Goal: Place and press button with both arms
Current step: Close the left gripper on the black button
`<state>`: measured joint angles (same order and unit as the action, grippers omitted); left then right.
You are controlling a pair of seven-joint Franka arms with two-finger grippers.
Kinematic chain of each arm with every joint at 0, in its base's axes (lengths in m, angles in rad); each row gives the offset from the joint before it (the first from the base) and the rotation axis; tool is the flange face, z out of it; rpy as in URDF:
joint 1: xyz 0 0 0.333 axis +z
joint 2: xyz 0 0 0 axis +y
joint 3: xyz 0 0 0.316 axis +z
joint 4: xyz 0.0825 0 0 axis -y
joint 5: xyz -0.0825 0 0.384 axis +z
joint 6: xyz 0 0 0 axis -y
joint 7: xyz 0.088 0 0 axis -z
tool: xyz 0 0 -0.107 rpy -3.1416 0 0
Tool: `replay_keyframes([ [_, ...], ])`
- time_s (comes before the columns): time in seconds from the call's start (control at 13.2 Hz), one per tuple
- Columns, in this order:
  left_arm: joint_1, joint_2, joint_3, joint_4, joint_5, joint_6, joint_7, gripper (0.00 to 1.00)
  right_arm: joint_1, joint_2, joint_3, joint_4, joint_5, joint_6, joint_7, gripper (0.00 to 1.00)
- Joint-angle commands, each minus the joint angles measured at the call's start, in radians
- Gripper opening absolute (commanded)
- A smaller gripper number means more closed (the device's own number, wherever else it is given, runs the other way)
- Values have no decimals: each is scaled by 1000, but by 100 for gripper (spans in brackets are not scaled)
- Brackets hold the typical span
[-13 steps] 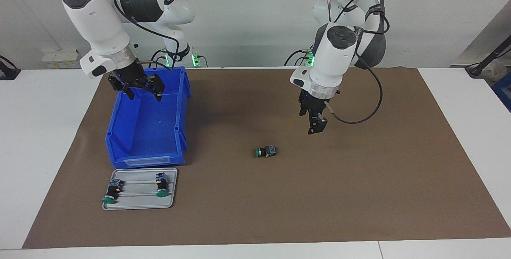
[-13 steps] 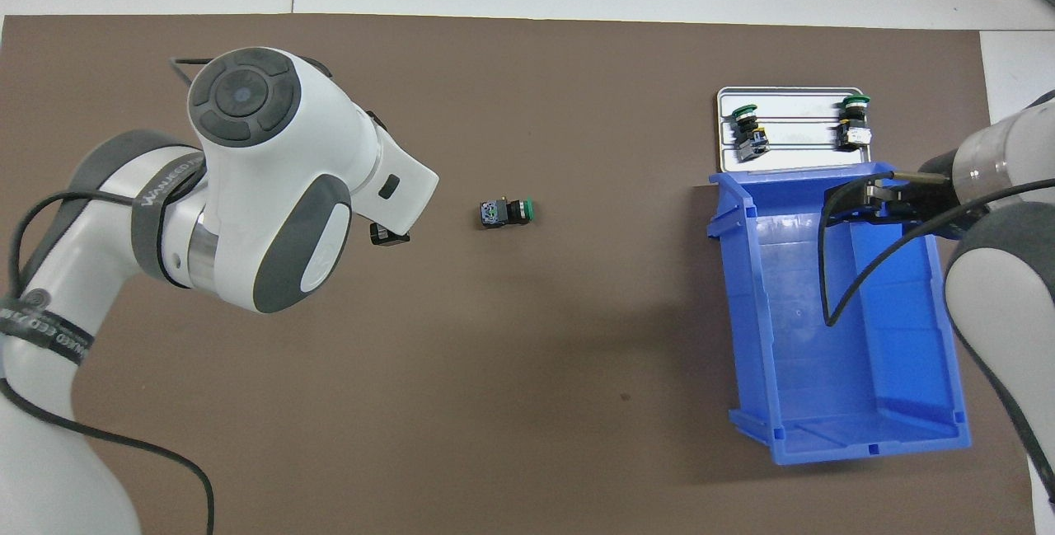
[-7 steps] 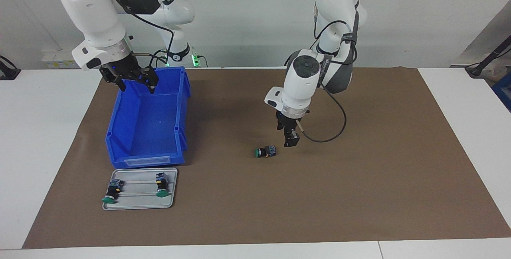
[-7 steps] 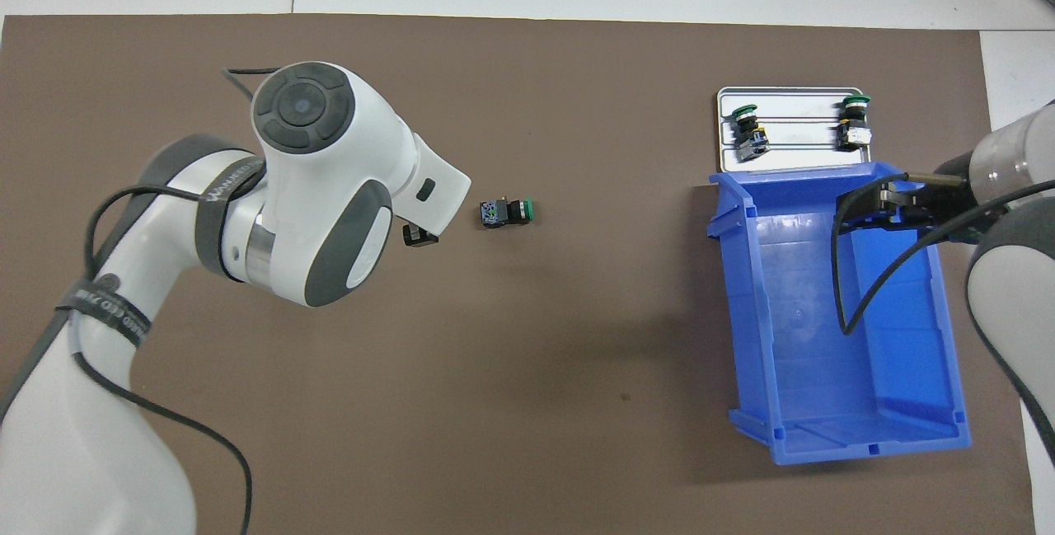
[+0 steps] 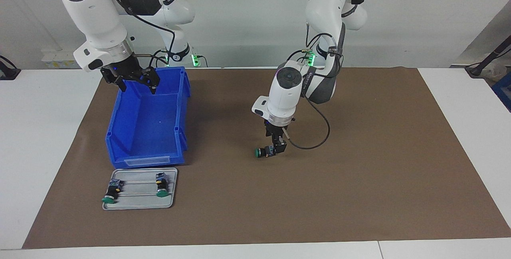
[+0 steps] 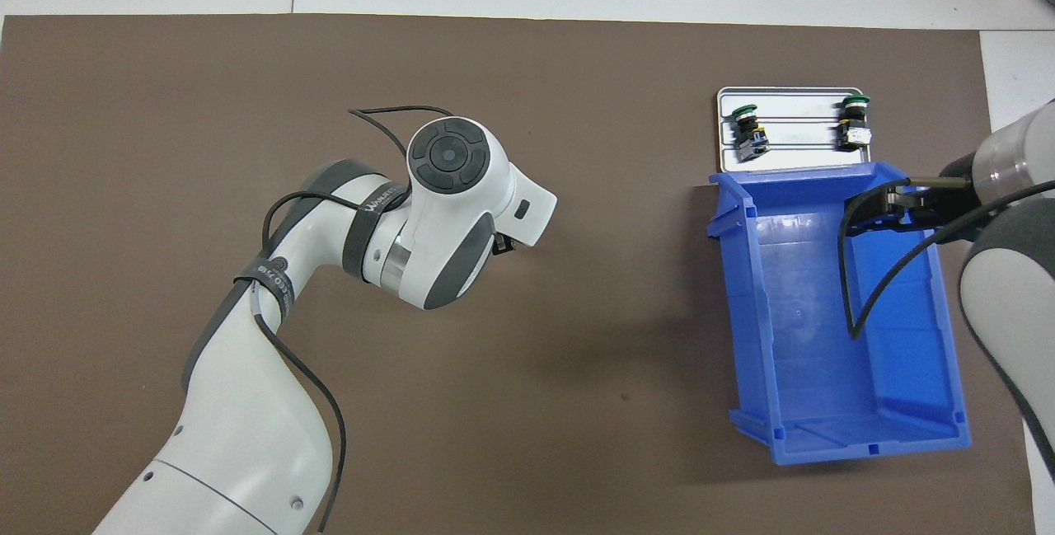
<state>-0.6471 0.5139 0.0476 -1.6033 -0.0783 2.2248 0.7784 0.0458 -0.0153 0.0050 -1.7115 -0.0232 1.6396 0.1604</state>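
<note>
Your two arms work a brown mat (image 5: 359, 179). The right gripper (image 5: 135, 84) waits over the blue bin (image 5: 145, 131), fingers spread and empty. A grey tray (image 5: 169, 203) just beside the bin carries two spare buttons. Your left gripper (image 5: 275, 149) sits low at the lone button (image 5: 262, 152) lying mid-mat; whether its fingers have clamped cannot be told. The pickup looks under way; next, a firm close before lifting.

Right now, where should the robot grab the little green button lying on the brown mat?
The button lies on its side, green cap toward the right arm's end. Best to come straight down and pinch its black barrel, which probably gives steadier sides than the rounded cap. The left end effector is already low over its terminal end.
</note>
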Motion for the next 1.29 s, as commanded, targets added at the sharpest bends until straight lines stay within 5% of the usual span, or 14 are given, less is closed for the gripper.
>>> replay_keyframes([
  [0.0, -37, 96, 25, 109, -11, 9, -62, 79, -7, -2, 6, 0, 0, -3, -24, 100],
  [0.99, -40, 113, 26, 65, 0, 110, -68, 72, -7, -2, 6, 0, 0, -3, -24, 100],
  [1.21, -40, 112, 26, 51, 0, 102, -67, 62, -9, -2, 6, 0, 0, -3, -24, 100],
])
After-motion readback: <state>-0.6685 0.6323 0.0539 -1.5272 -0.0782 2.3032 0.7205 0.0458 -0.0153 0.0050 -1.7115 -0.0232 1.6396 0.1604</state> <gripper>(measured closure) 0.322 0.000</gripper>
